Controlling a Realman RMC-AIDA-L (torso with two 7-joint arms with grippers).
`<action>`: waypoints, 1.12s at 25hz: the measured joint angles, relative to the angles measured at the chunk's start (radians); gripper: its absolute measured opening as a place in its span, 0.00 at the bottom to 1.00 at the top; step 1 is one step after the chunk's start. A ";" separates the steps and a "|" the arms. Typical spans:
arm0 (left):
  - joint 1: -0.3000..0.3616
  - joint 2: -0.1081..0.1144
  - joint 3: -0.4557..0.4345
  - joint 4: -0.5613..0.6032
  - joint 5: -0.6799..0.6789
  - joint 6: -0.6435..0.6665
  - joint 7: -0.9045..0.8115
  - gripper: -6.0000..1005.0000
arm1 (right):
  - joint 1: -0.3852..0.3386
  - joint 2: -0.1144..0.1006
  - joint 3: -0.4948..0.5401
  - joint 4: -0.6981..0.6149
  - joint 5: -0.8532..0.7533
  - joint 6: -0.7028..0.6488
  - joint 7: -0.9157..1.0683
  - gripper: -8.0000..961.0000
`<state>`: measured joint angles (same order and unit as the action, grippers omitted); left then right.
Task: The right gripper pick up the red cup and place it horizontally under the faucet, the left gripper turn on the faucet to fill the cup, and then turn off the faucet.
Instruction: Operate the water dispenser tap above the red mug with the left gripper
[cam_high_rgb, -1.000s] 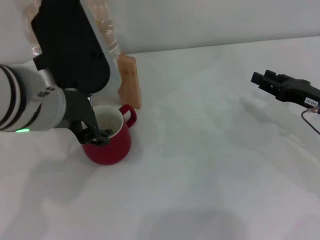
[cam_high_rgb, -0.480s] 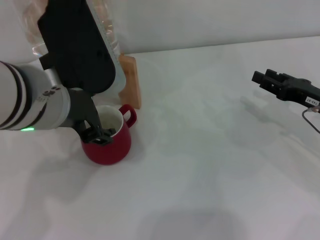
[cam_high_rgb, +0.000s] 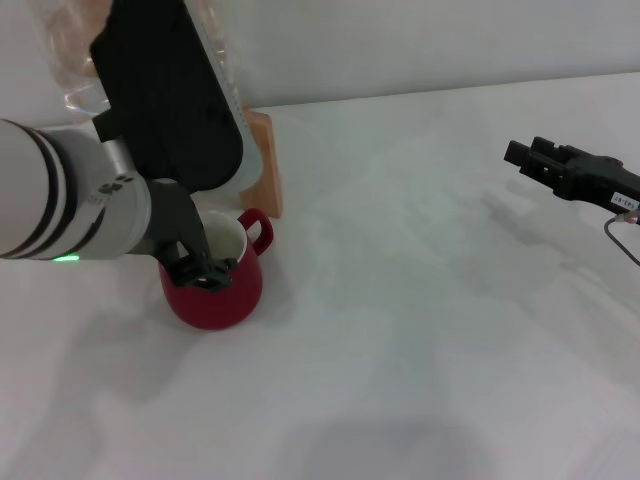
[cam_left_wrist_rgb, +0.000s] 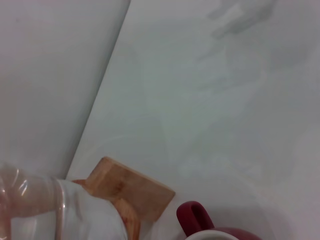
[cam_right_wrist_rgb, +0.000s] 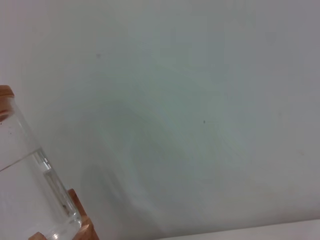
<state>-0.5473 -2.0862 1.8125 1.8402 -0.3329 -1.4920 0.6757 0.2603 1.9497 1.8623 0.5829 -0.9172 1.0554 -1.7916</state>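
Red cup (cam_high_rgb: 215, 285): you have it standing upright on the white desk (cam_high_rgb: 420, 300), mouth up, long axis vertical, off-white inside showing. Its loop handle points toward the robot's right and a little away from the body, toward the wooden stand (cam_high_rgb: 262, 165) just behind it. In the left wrist view only the handle and a sliver of rim of the cup (cam_left_wrist_rgb: 197, 222) show, close to a corner of the stand (cam_left_wrist_rgb: 127, 192).

Left pincer (cam_high_rgb: 200, 272): you see it on the green-lit arm, down at the near rim of the cup, its black tips over the mouth. Whether the fingers are apart or together cannot be told.

Faucet: hidden behind the left arm; not visible to you in any view.

Water jar (cam_high_rgb: 70, 60): clear, on the stand, mostly behind the left arm. The right wrist view shows part of the jar (cam_right_wrist_rgb: 30, 185) with water in it.

Right pincer (cam_high_rgb: 527, 160): far off on the robot's right, held above the desk, well apart from the cup, black fingers pointing toward the left. Their state cannot be told.
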 joint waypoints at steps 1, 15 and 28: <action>-0.003 0.000 0.000 -0.006 0.000 0.001 0.000 0.87 | 0.000 0.000 0.000 0.000 0.000 0.000 0.000 0.54; -0.028 0.000 0.002 -0.033 0.000 0.022 -0.001 0.87 | -0.004 0.000 0.002 0.000 0.000 0.000 0.000 0.54; -0.042 0.000 0.002 -0.048 0.023 0.037 -0.001 0.87 | -0.004 0.000 0.003 0.000 0.000 -0.005 0.000 0.54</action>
<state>-0.5892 -2.0862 1.8148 1.7919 -0.3098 -1.4546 0.6749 0.2561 1.9497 1.8653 0.5829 -0.9172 1.0508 -1.7916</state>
